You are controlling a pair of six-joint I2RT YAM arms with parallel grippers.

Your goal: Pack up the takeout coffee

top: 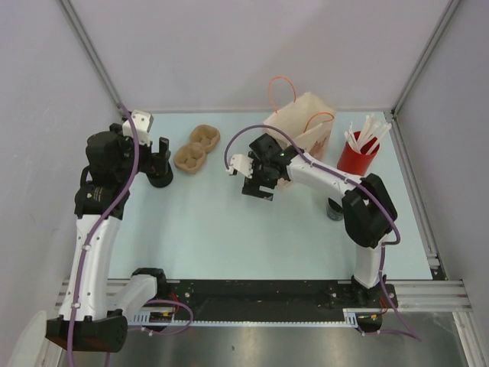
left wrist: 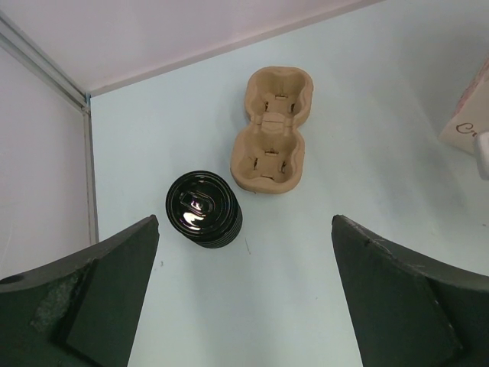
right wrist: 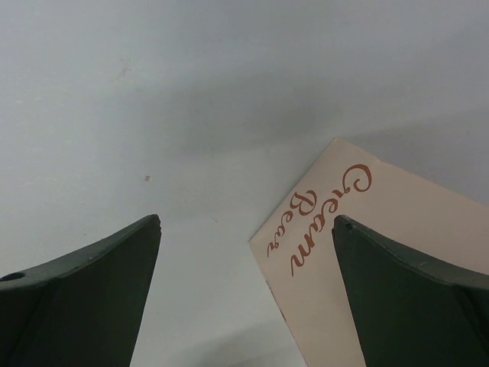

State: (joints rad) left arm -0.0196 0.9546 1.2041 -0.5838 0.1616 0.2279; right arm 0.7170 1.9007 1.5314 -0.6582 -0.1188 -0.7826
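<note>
Left wrist view: cup carrier (left wrist: 272,130) near takeout coffee (left wrist: 203,210).

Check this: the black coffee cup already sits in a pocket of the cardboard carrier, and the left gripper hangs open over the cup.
Wrong on one count. The left wrist view shows the coffee cup standing on the table beside the cardboard carrier, apart from it, with both pockets empty. The left gripper does hang open over the cup.

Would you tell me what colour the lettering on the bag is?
Reddish-orange, on the cream bag; the right wrist view shows it best.
</note>
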